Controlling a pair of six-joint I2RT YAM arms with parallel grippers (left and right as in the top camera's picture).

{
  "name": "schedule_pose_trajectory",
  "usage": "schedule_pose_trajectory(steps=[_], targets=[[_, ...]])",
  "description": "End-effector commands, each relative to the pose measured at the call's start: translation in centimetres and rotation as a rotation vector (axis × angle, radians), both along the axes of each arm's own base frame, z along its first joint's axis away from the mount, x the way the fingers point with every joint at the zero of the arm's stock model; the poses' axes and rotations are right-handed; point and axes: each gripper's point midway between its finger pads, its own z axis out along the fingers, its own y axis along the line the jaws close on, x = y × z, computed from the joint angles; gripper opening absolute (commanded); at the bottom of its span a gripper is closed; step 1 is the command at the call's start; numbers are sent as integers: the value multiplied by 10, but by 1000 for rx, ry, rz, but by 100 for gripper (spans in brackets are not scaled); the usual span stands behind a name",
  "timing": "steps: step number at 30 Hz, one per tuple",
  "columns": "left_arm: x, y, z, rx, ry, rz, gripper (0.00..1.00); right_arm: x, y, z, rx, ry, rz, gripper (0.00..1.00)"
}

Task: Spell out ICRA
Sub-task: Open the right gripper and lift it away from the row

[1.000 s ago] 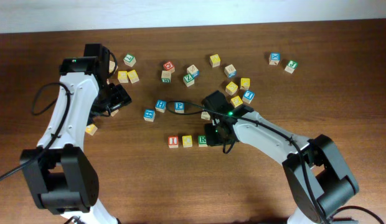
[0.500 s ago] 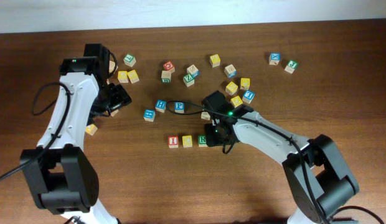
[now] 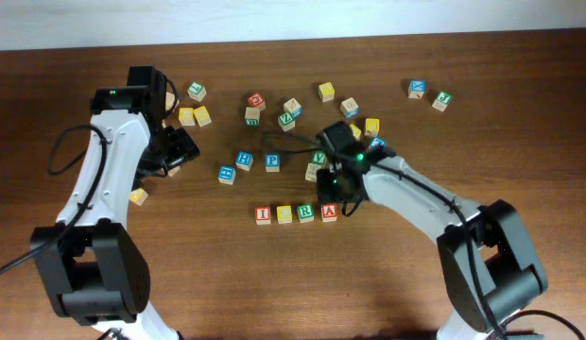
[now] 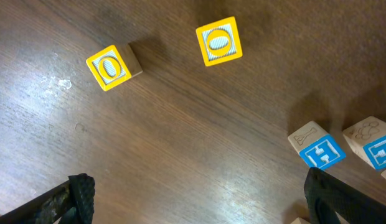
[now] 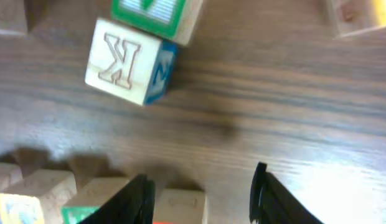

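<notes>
broadly, the table (image 3: 520, 57) is dark brown wood with a fine grain running across it. a pale wall strip (image 3: 274, 14) borders it at 12 o'clock in the overhead view. just at 6 o'clock of the table's middle, four blocks sit in a straight row, close side by side: the red-edged i block (image 3: 264, 214), the yellow c block (image 3: 284, 214), the green r block (image 3: 305, 212) and the red a block (image 3: 328, 212). the right gripper (image 3: 331, 192) hangs right over the a block, at its 12 o'clock edge. from the right wrist its fingers (image 5: 141, 199) are spread, with the top of the a block (image 5: 180, 208) low between them. bare wood shows between the block and the other finger, so they are released, not pinching. a k block (image 5: 126, 61) with a blue side lies at 11 o'clock in that view, and a green block (image 5: 157, 11) sits just beside it. the left gripper (image 3: 176, 151) sits well apart at 9 o'clock of the table. its fingertips (image 4: 78, 198) are wide apart over bare wood, gripping nothing. under it lie two yellow oval blocks (image 4: 218, 41) toward 12 o'clock and two blue-faced blocks (image 4: 319, 148) at 3 o'clock. loose blocks (image 3: 288, 115) scatter across the 12 o'clock half of the table.
</notes>
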Motion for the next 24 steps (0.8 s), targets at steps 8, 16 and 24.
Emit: schedule_pose_trajectory(steps=[8, 16, 24], targets=[[-1, 2, 2, 8, -3, -11, 99, -1, -113, 128, -124, 135, -220, 47], [-1, 2, 2, 8, -3, -11, 99, -65, -183, 201, -110, 62, -342, 73], [-1, 2, 2, 8, -3, -11, 99, -71, -183, 190, -117, 108, -306, 99]])
